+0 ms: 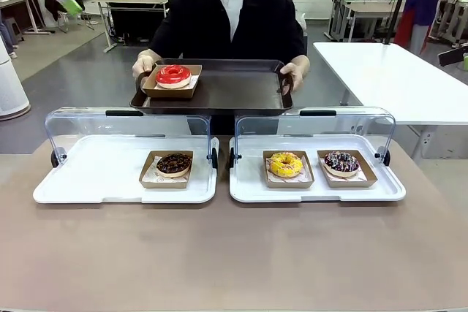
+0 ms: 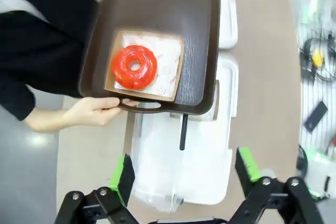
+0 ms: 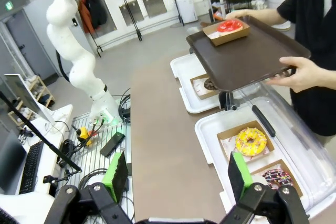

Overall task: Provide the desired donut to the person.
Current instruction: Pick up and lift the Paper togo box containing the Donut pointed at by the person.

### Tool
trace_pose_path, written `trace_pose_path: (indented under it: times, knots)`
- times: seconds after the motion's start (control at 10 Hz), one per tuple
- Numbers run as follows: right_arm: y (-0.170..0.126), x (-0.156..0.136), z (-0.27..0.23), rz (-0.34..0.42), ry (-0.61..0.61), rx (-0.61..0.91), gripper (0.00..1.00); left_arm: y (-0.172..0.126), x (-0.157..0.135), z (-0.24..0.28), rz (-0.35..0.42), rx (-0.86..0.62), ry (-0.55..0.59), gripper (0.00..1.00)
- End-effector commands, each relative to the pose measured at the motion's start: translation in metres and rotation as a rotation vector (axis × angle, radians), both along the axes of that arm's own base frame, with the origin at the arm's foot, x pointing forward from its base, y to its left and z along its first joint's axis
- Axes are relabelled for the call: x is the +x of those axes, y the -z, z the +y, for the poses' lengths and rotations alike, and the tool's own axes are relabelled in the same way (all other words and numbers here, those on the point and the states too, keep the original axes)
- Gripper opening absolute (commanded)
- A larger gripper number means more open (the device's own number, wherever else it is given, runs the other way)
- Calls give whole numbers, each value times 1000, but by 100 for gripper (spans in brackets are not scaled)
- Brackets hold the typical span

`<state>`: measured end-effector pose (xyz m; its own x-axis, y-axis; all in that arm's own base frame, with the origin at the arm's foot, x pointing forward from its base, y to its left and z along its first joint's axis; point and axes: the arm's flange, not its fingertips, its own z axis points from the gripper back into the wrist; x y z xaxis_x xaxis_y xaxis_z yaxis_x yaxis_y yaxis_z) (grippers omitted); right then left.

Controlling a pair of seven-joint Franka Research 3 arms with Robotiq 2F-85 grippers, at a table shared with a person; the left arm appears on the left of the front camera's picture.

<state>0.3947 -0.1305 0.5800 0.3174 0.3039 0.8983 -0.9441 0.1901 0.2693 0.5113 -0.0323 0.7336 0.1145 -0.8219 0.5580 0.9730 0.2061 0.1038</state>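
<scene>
Left arm's fingers: spread wide, nothing between the green pads, hovering high above the left display case. Right arm's fingers: likewise spread and empty, above the near right part of the tabletop.

Both cases sit side by side along the far edge of the tabletop, lids up. The left one holds a chocolate donut. The right display case holds a yellow donut and a sprinkled donut.

Red donut: in its paper boat at the left end of the brown tray, which the person holds by both handles just beyond the far edge.

Judgement: delivery looks done, since the red donut is on the person's tray and neither arm carries anything. Whether another donut is wanted cannot be told.
</scene>
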Motion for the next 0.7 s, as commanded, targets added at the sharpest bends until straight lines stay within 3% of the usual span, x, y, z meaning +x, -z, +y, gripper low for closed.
trace_pose_path:
  times: [0.0,0.2,0.4,0.6]
  knots:
    - [-2,0,2,-9,-4,12,100,46,-41,50,-26,-245,-33,100]
    - [-2,0,2,-9,-4,12,100,98,-66,87,-32,-414,47,100]
    - [-2,0,2,-9,-4,12,100,150,-73,116,-55,-504,101,100]
    - [-2,0,2,-9,-4,12,100,173,-65,138,-98,-529,163,100]
